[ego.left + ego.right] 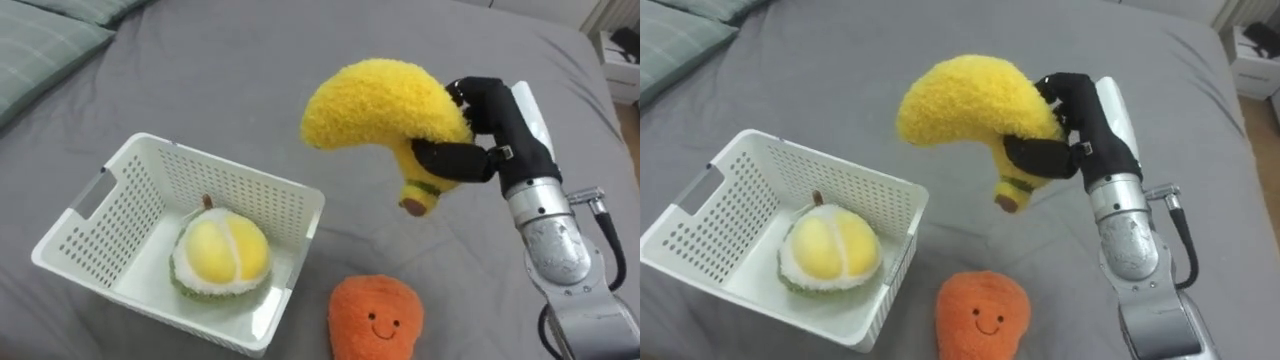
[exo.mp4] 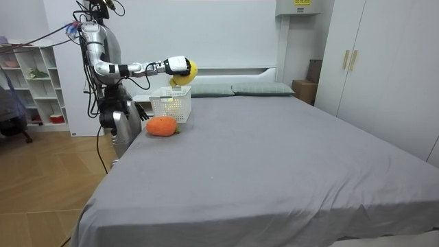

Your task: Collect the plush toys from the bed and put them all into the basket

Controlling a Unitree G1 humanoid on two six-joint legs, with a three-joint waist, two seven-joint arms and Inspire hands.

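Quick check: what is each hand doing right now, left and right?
Left hand: open and empty.
Right hand: closed on the yellow plush banana, held up in the air.

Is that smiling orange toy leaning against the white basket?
Apart. The left eye view shows a strip of grey bed between the orange toy and the white basket, at its near corner.
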